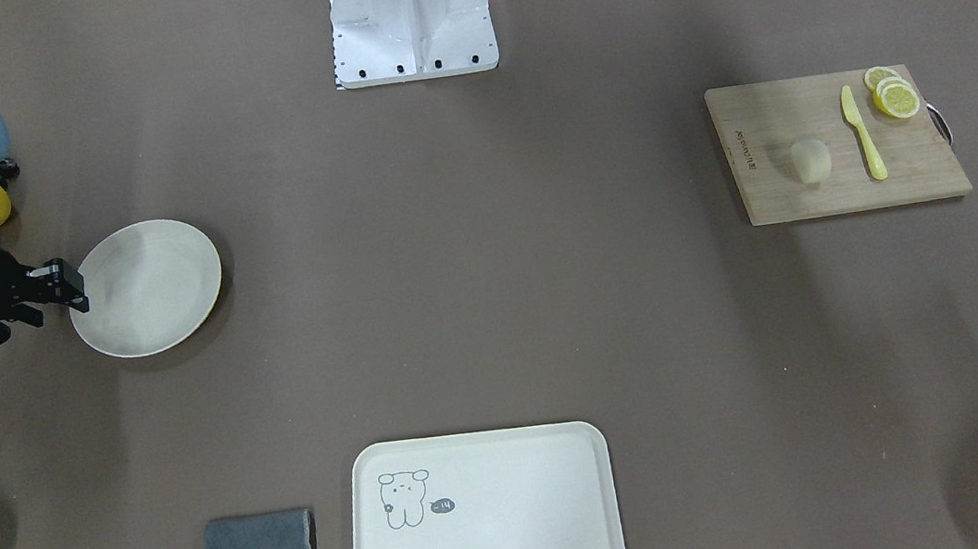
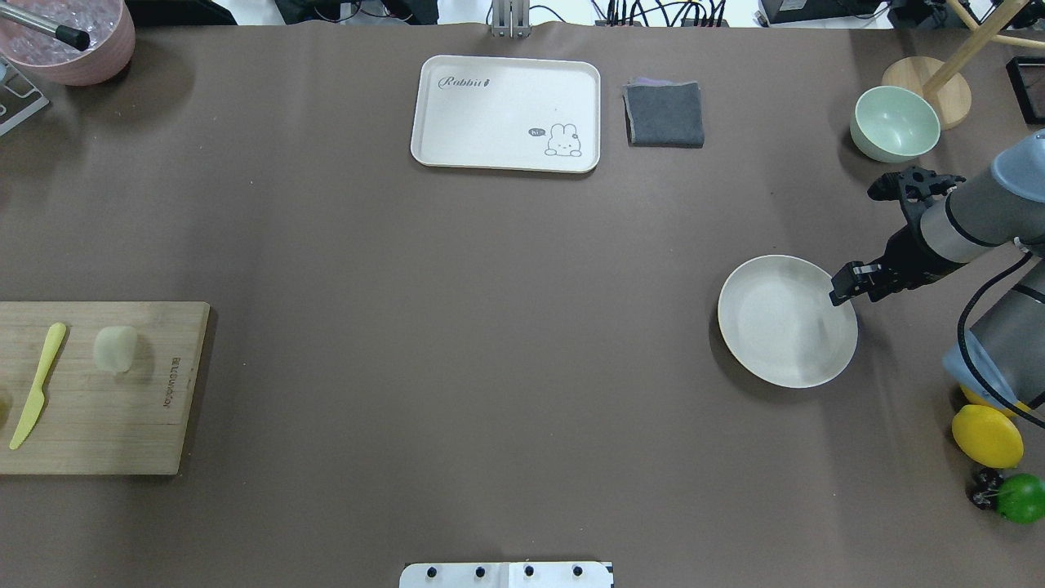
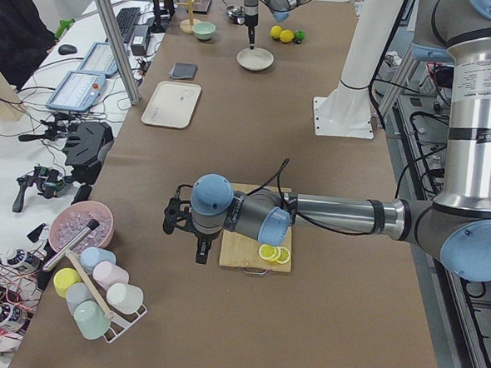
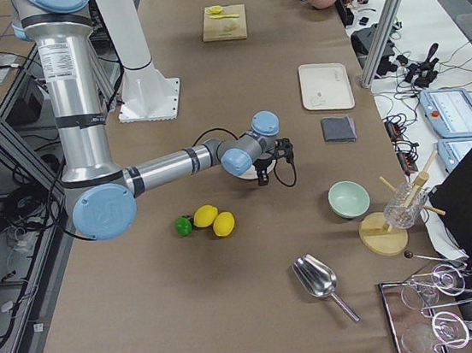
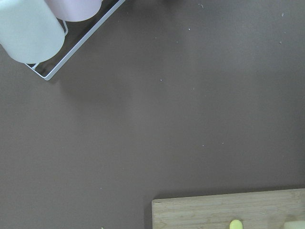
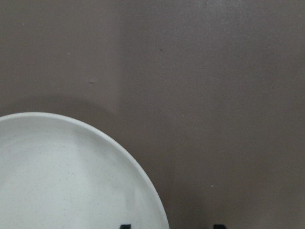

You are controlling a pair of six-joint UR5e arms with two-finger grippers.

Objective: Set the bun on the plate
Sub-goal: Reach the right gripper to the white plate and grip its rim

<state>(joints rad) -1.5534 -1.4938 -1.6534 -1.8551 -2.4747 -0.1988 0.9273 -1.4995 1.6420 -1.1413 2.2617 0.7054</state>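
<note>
The bun (image 1: pixel 810 159), a small pale cream lump, lies on the wooden cutting board (image 1: pixel 842 184) on my left side, also seen from overhead as the bun (image 2: pixel 115 349). Far across the table the round cream plate (image 2: pixel 775 327) sits bare. My right gripper (image 2: pixel 843 289) is at the plate's rim, open. In the right wrist view its two fingertips (image 6: pixel 125 226) stand apart at the frame's bottom with the plate (image 6: pixel 71 176) rim between them. My left gripper (image 3: pixel 198 249) hangs past the board's end. It shows only in the side view, so I cannot tell its state.
On the board lie a yellow knife (image 1: pixel 862 132) and lemon slices (image 1: pixel 894 96). A rabbit tray (image 2: pixel 506 114), grey cloth (image 2: pixel 664 114) and green bowl (image 2: pixel 895 122) line the far side. A lemon (image 2: pixel 986 434) and lime (image 2: pixel 1020 498) sit by my right arm. A cup rack (image 5: pixel 47 28) stands near the left gripper.
</note>
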